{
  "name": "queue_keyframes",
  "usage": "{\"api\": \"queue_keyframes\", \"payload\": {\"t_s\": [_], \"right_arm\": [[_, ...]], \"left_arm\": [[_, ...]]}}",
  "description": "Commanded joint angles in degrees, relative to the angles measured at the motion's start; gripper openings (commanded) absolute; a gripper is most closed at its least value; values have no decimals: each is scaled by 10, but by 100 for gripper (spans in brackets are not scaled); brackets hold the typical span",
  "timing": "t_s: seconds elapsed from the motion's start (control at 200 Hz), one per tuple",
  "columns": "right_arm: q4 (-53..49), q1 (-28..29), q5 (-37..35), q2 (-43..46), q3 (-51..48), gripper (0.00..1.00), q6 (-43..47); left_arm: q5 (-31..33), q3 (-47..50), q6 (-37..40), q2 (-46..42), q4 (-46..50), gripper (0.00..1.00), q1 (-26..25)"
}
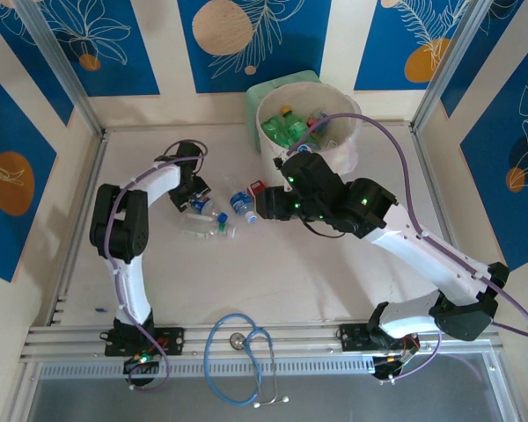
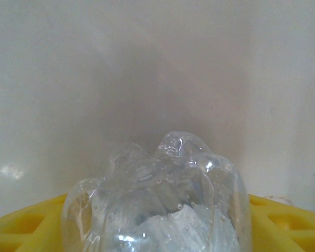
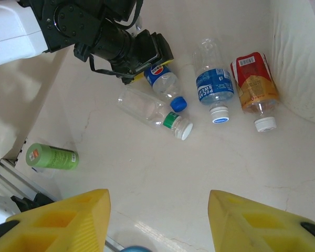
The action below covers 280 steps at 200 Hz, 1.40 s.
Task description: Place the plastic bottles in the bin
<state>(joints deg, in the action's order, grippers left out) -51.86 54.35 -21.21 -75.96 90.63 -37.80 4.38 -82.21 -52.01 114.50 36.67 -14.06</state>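
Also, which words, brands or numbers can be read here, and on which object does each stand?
"POCARI SWEAT": blue label of the white-capped bottle.
"pepsi": blue label of the blue-capped bottle in the left end effector.
Red-labelled bottle: barcode and print too small to read.
Green bottle: sticker unreadable.

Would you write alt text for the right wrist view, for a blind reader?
A blue-capped bottle, a green-labelled bottle, a blue-labelled bottle and a red-labelled bottle lie on the table beside the bin, the left gripper at the first's base. The right gripper, open, hangs above; a green bottle lies at left.
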Motion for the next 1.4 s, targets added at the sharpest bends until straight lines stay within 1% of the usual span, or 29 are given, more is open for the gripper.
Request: {"api": "queue_keyframes", "payload": {"t_s": [0.0,0.165,0.315,0.515,0.62,0.67,0.72,0.75,0.79,0.985,1.091,1.221,1.396], "right_arm": [[4,9,0,-3,0,52,-9],[20,15,20,-3,-17,51,-16],[46,18,62,-11,-30,52,-20],[63,9,133,-31,-25,62,-19],[71,-7,155,-36,-27,63,-25],[75,-18,178,-40,-27,63,-28],[78,-26,192,-43,-26,69,-31],[80,-30,201,-45,-26,71,-31],[80,-36,209,-48,-25,71,-31],[84,-53,229,-57,-23,68,-37],[82,-54,227,-61,-21,67,-39],[71,-57,224,-71,-18,65,-45],[67,-58,218,-74,-18,60,-48]], "left_arm": [[-8,24,16,-53,-4,65,-3],[-40,38,17,-116,-19,63,-3],[-80,49,2,-171,-32,62,-3],[-184,66,-27,-250,-67,62,-3],[-243,85,-33,-287,-108,62,-4],[-269,93,-39,-302,-119,62,-5],[-296,105,-48,-317,-137,62,-7],[-310,115,-55,-328,-153,62,-10],[-324,125,-62,-342,-168,62,-13],[-352,141,-63,-383,-191,62,-35],[-367,147,-72,-395,-211,61,-48],[-375,149,-54,-395,-222,61,-64],[-390,158,-60,-393,-243,59,-77]]}}
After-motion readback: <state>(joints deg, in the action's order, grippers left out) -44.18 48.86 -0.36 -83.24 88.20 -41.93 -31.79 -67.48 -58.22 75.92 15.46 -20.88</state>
